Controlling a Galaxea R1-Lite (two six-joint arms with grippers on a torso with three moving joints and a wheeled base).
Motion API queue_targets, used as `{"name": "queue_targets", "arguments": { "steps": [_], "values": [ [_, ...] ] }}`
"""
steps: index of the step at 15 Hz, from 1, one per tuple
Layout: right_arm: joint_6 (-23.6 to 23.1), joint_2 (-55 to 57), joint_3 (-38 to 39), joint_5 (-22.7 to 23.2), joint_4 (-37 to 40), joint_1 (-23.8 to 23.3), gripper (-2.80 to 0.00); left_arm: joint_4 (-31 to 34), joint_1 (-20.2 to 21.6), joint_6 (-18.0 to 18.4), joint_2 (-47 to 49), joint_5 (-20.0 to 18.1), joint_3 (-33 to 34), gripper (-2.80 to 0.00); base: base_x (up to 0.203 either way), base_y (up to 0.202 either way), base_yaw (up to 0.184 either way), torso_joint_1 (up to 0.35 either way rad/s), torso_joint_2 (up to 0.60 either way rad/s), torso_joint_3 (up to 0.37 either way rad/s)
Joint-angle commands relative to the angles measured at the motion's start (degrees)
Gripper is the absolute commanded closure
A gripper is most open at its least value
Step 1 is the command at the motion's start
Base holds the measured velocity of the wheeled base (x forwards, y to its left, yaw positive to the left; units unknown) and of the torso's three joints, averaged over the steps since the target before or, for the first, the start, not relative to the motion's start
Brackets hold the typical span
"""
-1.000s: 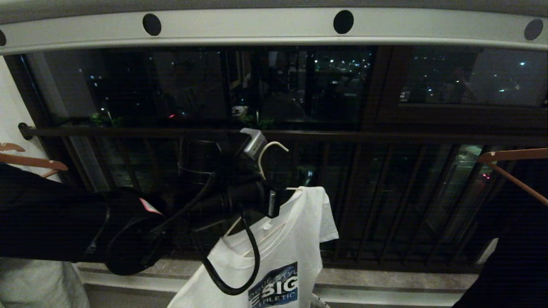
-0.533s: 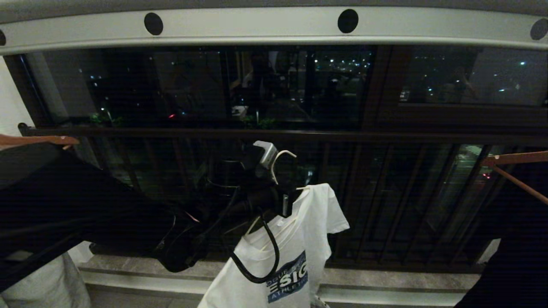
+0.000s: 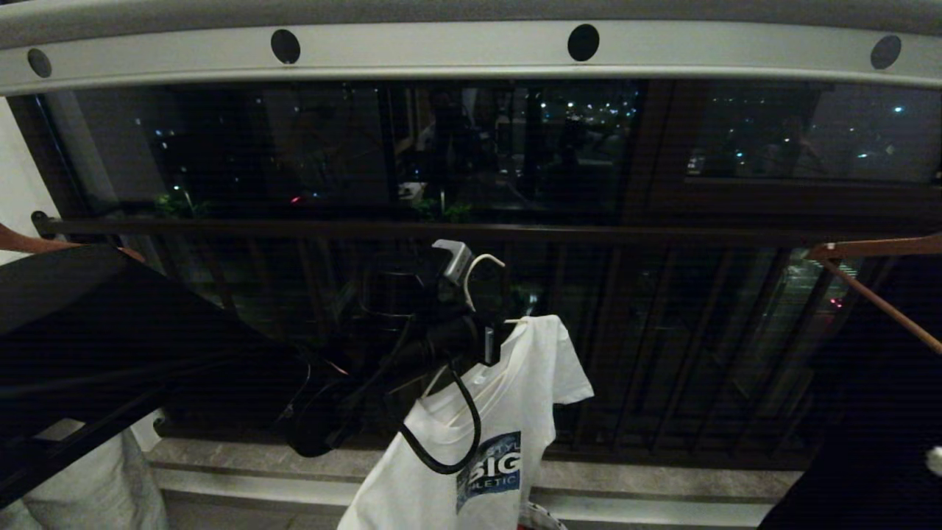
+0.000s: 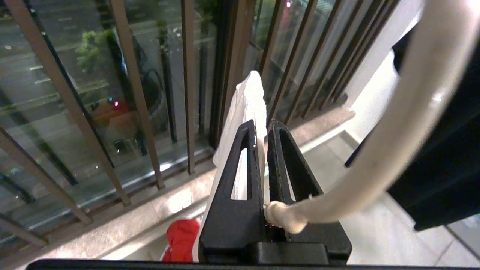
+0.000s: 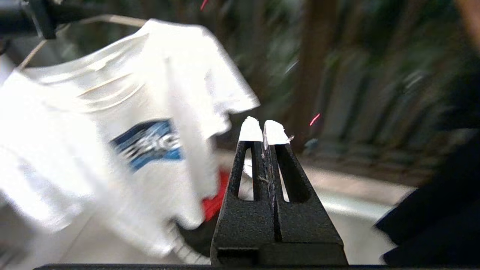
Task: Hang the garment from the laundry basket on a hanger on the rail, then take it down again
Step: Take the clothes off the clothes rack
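The garment [image 3: 508, 412], a white T-shirt with a blue chest print, hangs on the white wire hanger [image 3: 482, 266]. My left gripper [image 3: 489, 342] is shut on that hanger just below its hook, in front of the balcony bars. The hook is free in the air, well below the grey rail [image 3: 441, 53] with its black holes. In the left wrist view the gripper [image 4: 261, 125] pinches the hanger's neck [image 4: 285, 219], and the garment [image 4: 247, 101] hangs edge-on beyond the fingers. My right gripper [image 5: 263, 129] is shut and holds nothing, to the right of the garment [image 5: 112, 112]. The laundry basket [image 5: 185, 253] stands below.
A red cloth [image 5: 213, 202] lies in the basket under the shirt. Brown wooden hangers [image 3: 876, 250] with dark clothes hang at both sides, the left one [image 3: 88, 331] over my left arm. The dark balcony railing bar [image 3: 662, 235] runs behind the gripper. A stone sill [image 3: 662, 478] lies below.
My left arm has carried the hanger and the garment a little to the right, and its elbow has swung forward. The right wrist view is blurred by that arm's movement.
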Motion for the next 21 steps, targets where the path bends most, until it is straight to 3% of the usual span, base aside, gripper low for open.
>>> {"name": "queue_targets", "arguments": {
  "steps": [1, 6, 9, 12, 15, 16, 19, 21],
  "values": [
    [0.3, 21.1, -3.2, 2.2, -5.4, 1.0, 0.0, -0.3, 0.7, -0.3, -0.3, 0.0, -0.9, 0.0, 0.0, 0.0, 0.0, 0.0, 0.0, 0.0],
    [4.5, 49.9, -15.2, 3.4, -20.1, 9.0, 0.0, 0.3, 1.0, -0.5, -0.1, 3.1, -3.0, 0.0, 0.0, 0.0, 0.0, 0.0, 0.0, 0.0],
    [5.7, 61.2, -25.7, -2.7, -23.8, 16.2, 0.0, 2.9, 0.8, -0.9, -0.4, 6.0, -4.8, 0.0, 0.0, 0.0, 0.0, 0.0, 0.0, 0.0],
    [5.9, 67.7, -34.2, -7.0, -24.6, 20.4, 0.0, 10.4, 0.0, -5.9, -1.7, 7.8, -8.0, 0.0, 0.0, 0.0, 0.0, 0.0, 0.0, 0.0],
    [3.7, 73.0, -35.7, -10.3, -25.0, 23.5, 0.0, 11.4, -0.2, -7.5, -2.4, 7.9, -9.0, 0.0, 0.0, 0.0, 0.0, 0.0, 0.0, 0.0],
    [2.5, 75.1, -35.7, -11.2, -26.0, 24.1, -2.8, 11.5, -0.3, -8.1, -3.4, 7.9, -9.0, 0.0, 0.0, 0.0, 0.0, 0.0, 0.0, 0.0],
    [1.6, 78.9, -35.5, -17.4, -32.2, 27.0, -2.8, 11.5, -0.4, -8.3, -3.9, 7.9, -9.0, 0.0, 0.0, 0.0, 0.0, 0.0, 0.0, 0.0],
    [1.8, 79.5, -35.2, -19.2, -34.6, 28.4, -2.8, 11.5, -1.0, -8.4, -3.9, 7.9, -8.8, 0.0, 0.0, 0.0, 0.0, 0.0, 0.0, 0.0]
  ]
}}
